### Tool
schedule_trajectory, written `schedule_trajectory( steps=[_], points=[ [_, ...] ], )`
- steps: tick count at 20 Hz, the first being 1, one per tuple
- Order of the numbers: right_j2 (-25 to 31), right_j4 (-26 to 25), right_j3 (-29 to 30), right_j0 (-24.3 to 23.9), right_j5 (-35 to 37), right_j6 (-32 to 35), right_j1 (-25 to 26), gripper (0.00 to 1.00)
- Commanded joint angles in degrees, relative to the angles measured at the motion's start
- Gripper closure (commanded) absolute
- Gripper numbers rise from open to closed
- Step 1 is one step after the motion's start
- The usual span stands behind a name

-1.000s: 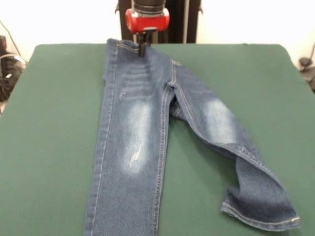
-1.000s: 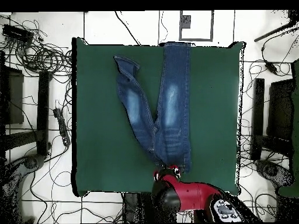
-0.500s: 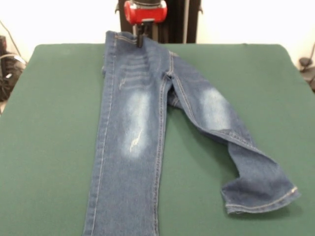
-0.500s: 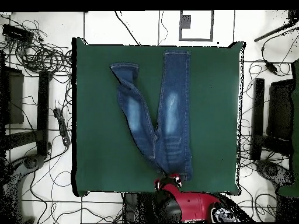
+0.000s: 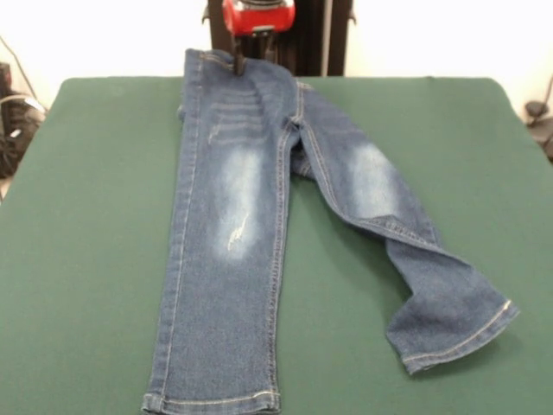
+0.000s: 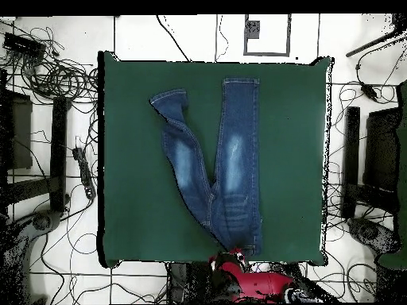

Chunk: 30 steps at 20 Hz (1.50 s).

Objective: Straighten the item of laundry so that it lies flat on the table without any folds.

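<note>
Pincer (image 5: 239,62) is open at the waistband of the jeans (image 5: 242,225) at the tabletop's (image 5: 86,216) far edge; dragging low and steady should, I judge, straighten the kinked right leg.

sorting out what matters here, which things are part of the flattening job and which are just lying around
Part of the job:
- pair of blue jeans, one leg bent to the side
- green table
- gripper, at the waistband

Just lying about:
- tangled cables on the floor
- white sheet with dark border beyond the table
</note>
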Motion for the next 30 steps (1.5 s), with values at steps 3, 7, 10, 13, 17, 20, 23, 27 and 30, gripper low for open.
schedule_trajectory(
  steps=[3, 7, 10, 13, 17, 20, 23, 27, 30],
  points=[
    [1.31, 1.42, 2.08, 0.38, -0.66, 11.27, 4.22, 0.0],
    [4.1, 1.8, 2.12, -1.27, 1.32, 10.87, 1.87, 0.0],
    [8.56, 4.48, 2.15, -1.96, 8.63, 9.64, -4.89, 0.0],
    [12.72, 8.3, 1.76, -2.52, 18.1, 7.39, -11.87, 0.0],
    [14.72, 9.68, 0.9, -3.06, 23.32, 5.3, -15.47, 0.0],
    [17.14, 11.42, 1.08, -4.2, 26.65, 5.17, -17.61, 0.0],
    [18.46, 12.95, 0.97, -4.21, 29.17, 5.39, -18.7, 0.0],
    [19.94, 15.0, 0.05, -4.26, 31.48, 5.49, -19.86, 0.0],
    [20.76, 16.85, -2.11, -3.71, 33.05, 5.74, -20.41, 0.0]
  ],
)
